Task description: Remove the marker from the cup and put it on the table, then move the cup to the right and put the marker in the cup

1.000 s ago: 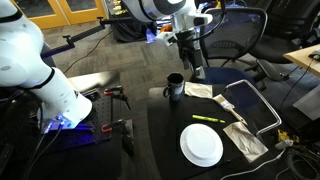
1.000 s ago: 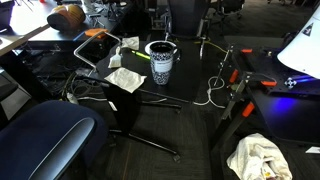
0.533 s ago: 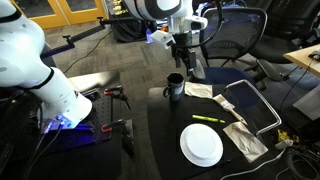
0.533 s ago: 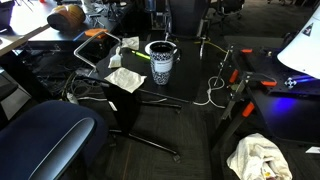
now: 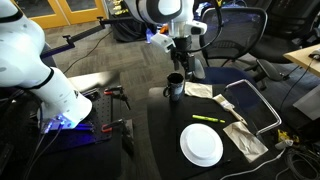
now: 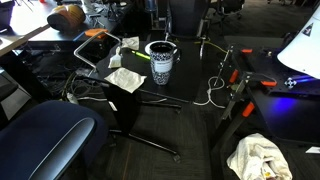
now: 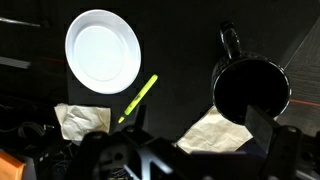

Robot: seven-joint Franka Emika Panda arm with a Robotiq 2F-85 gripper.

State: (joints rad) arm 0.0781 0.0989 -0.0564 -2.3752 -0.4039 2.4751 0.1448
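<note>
The black cup [image 5: 175,89] stands on the black table [image 5: 165,135] near its back left corner, and it looks empty. In the wrist view the cup [image 7: 250,90] is at the right, with its handle pointing up. The yellow-green marker [image 5: 207,119] lies flat on the table between the cup and the white plate; in the wrist view the marker [image 7: 138,98] lies below the plate. My gripper [image 5: 180,66] hangs open and empty a little above the cup. In the wrist view the gripper [image 7: 200,128] is over a napkin beside the cup. The cup [image 6: 160,68] and marker [image 6: 135,56] also show in an exterior view.
A white plate [image 5: 201,145] [image 7: 103,50] lies at the table's front. Crumpled napkins lie beside the cup [image 5: 198,90] [image 7: 215,133] and at the right edge [image 5: 245,138] [image 7: 82,120]. A metal chair frame [image 5: 255,100] stands to the right, and office chairs stand behind.
My gripper has shifted slightly left and down towards the cup. The cup, marker and plate have not moved.
</note>
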